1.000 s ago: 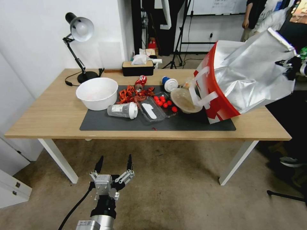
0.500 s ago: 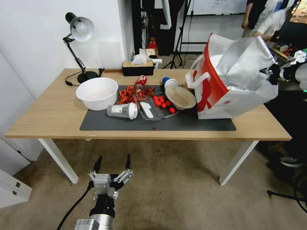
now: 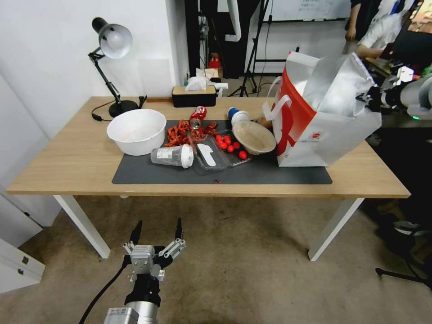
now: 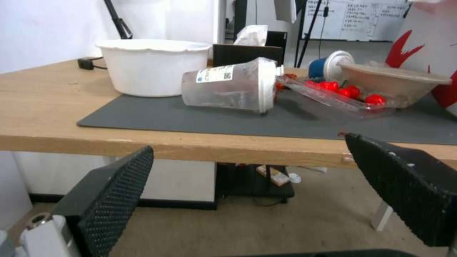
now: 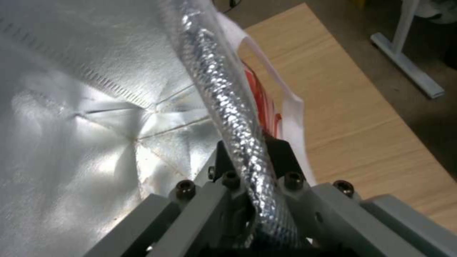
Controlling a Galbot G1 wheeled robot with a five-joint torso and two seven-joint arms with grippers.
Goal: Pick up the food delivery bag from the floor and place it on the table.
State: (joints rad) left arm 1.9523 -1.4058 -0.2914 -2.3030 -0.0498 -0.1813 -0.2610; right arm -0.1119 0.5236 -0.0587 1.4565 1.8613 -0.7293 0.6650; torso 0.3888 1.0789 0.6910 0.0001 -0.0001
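Mottled brown-grey carpet-like floor spreads under the big light-wood table with white legs, and a dark grey mat covers the middle of its top. On the right end of that table we see the large white paper food delivery bag with red side gussets and silver foil lining standing upright, its base partly on the mat's right end and its mouth open upward. Our right gripper reaches in from the right at the bag's far right upper rim; in the right wrist view its fingers are closed tight on the foil-lined rim. A white strap handle droops over the bag's red left side.

Just left of the bag lies a beige lidded bowl, tilted, touching a clear plastic tray that holds small red fruits. Farther left a clear plastic cup with a white lid lies on its side, near a large white bowl. A black desk lamp stands at the far left corner.

Our left gripper hangs low over the floor in front of the table, its black textured fingers spread wide and holding nothing.
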